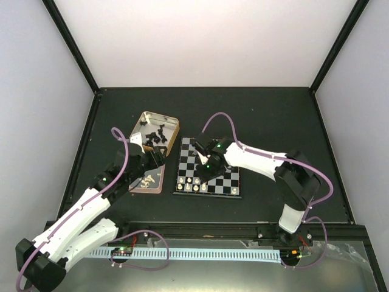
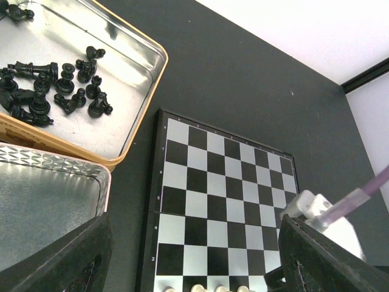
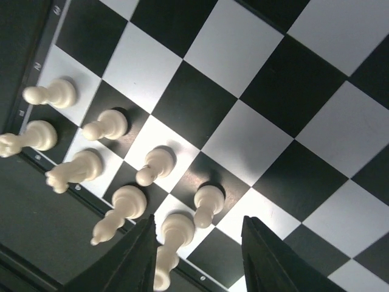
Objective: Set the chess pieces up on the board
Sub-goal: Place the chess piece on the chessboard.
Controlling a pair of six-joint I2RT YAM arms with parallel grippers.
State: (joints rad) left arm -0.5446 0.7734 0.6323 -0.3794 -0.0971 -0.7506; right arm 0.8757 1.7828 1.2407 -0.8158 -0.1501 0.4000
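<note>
Along one board edge, cream chess pieces stand upright.

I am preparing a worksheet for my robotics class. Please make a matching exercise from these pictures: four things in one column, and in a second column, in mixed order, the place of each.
Column one
1. black chess pieces
2. cream-white chess pieces
3. right gripper
4. left gripper

Column two
A. standing on squares of the board
B. inside the gold-rimmed tin
C. open, directly above the board
D. open, off the board's left side, near the gold-rimmed tin

Right pairs: 1-B, 2-A, 3-C, 4-D
</note>
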